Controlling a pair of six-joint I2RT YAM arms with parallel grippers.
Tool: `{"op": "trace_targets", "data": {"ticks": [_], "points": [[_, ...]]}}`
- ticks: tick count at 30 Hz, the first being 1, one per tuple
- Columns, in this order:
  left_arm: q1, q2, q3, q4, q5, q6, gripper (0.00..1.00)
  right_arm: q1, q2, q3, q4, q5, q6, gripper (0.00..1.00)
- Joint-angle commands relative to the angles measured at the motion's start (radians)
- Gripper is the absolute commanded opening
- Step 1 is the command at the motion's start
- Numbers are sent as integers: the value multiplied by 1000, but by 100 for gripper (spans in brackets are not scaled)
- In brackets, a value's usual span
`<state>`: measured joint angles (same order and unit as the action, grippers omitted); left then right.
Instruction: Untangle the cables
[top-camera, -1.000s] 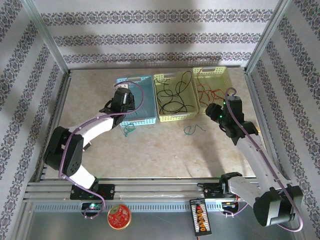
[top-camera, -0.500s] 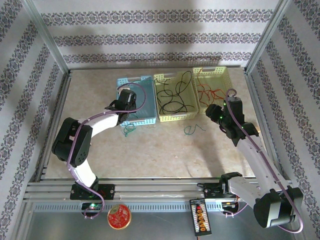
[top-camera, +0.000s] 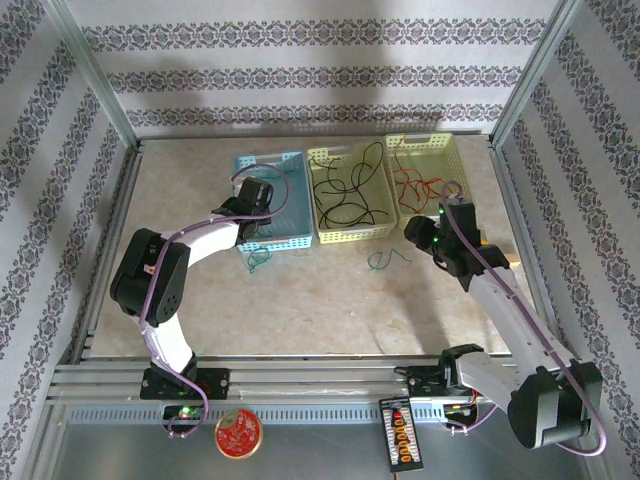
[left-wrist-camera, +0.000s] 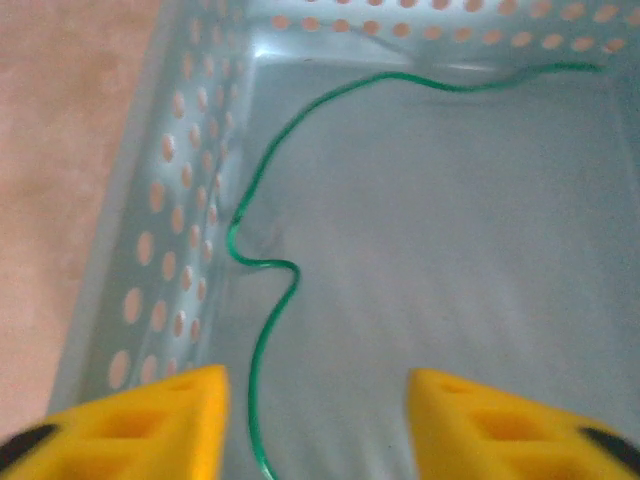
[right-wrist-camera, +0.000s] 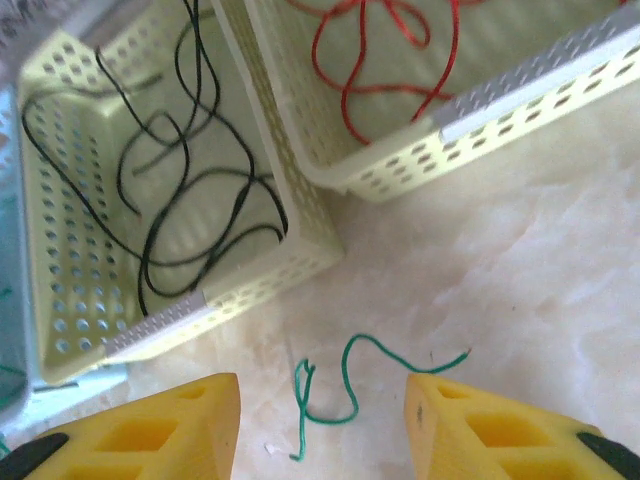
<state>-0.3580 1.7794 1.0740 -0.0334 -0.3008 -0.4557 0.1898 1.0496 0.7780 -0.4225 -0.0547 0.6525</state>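
The left gripper (left-wrist-camera: 315, 425) has its yellow fingers parted with nothing pinched — a thin green wire (left-wrist-camera: 262, 262) lies loose on the floor of the pale blue perforated plastic basket (left-wrist-camera: 165, 210) and runs in between them. The right gripper (right-wrist-camera: 320, 425) is also spread and empty, above a second curly green wire (right-wrist-camera: 300, 410) on the beige marbled tabletop (right-wrist-camera: 530, 330). Beyond it, black wires (right-wrist-camera: 215, 180) lie in the middle pale yellow perforated basket (right-wrist-camera: 250, 290) and red wires (right-wrist-camera: 345, 95) in the right-hand yellow basket (right-wrist-camera: 480, 130) — a third green strand (top-camera: 258, 260) lies on the tabletop at the blue basket's near edge.
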Motion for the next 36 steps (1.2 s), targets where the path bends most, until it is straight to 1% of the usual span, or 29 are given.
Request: {"op": "trace_targets", "data": {"ticks": [1,5,8,12,14,17,20,23,25,26,28,30,34,36], "points": [[-6,-50,29,45,48,4,67,27,37,-24,-5,-18,5,49],[-42,-109,20,125,95,54,75,51,105,-44,8,-28,20,51],[-97,-156,-2,192,103,137,79,72,174,-55,38,-37,31,51],[-207,-201,-27,223,97,274,81,86,266,-50,80,-41,48,49],[-262,-211,-38,221,92,313,82,89,300,-41,99,-28,50,48],[-325,-217,-58,220,99,291,82,87,352,-15,109,-6,39,47],[-372,-217,-86,250,135,246,82,86,412,12,114,8,26,46],[-409,-196,-112,297,191,239,82,86,477,31,127,1,24,44],[-428,-173,-108,299,228,237,82,88,514,40,145,-7,33,40],[-434,-163,-105,302,244,235,83,89,526,39,154,-14,38,37],[-445,-141,-100,309,276,230,82,89,539,40,161,-18,50,23],[-453,-123,-96,313,300,226,83,88,528,26,171,-20,54,14],[-463,-83,-79,314,324,217,83,88,481,-6,177,-29,41,5],[-467,-64,-67,314,360,216,83,88,450,-17,172,-40,32,3]]}}
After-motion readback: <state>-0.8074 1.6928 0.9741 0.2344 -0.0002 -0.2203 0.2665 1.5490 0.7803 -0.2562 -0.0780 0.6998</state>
